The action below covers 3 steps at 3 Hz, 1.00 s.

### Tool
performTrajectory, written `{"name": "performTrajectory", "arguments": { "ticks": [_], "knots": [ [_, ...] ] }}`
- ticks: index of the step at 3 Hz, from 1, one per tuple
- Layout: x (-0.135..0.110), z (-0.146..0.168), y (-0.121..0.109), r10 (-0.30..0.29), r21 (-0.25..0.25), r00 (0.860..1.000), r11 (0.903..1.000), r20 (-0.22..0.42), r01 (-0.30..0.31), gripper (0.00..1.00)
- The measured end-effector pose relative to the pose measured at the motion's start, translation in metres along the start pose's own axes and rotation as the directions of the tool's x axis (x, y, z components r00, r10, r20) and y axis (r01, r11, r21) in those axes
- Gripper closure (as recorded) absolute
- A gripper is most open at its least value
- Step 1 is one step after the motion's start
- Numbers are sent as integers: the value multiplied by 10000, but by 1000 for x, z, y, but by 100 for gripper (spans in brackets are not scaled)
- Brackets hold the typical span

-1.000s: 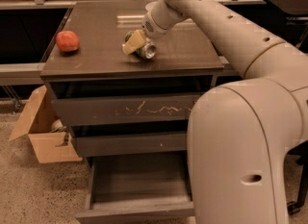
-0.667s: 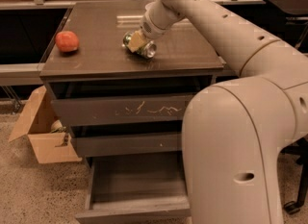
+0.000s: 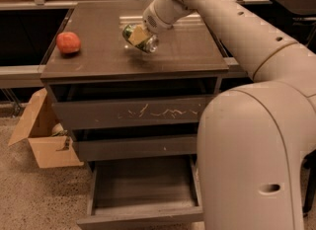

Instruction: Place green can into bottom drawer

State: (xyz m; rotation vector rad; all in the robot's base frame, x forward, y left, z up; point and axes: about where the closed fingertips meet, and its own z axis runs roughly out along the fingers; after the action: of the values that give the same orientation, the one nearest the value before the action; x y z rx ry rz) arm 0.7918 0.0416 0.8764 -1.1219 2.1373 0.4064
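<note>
The green can is tilted on its side in my gripper, which is shut on it. It hangs just above the middle of the dark cabinet top, with its shadow on the surface underneath. My arm reaches in from the upper right. The bottom drawer is pulled open at the foot of the cabinet, straight below and in front, and its shallow tray holds nothing. The right end of the drawer's front is hidden behind my body.
A red fruit lies on the left of the cabinet top. The scratched top drawer front and the narrow middle front are closed. An open cardboard box stands on the floor to the left. My large pale body fills the right foreground.
The gripper has lifted the can a little off the cabinet top. The fruit and the drawers have not moved.
</note>
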Motion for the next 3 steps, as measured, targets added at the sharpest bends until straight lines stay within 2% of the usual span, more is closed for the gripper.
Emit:
{"name": "performTrajectory", "arguments": {
  "ticks": [1, 2, 3],
  "knots": [
    [-23, -28, 32, -891, -1605, 9845, 9805, 1508, 1133, 100],
    [-31, -28, 43, -1596, -1770, 9699, 9652, 1839, 1924, 100],
    [-30, -23, 47, -1651, -1963, 9719, 9605, 1679, 1971, 100]
  ]
}}
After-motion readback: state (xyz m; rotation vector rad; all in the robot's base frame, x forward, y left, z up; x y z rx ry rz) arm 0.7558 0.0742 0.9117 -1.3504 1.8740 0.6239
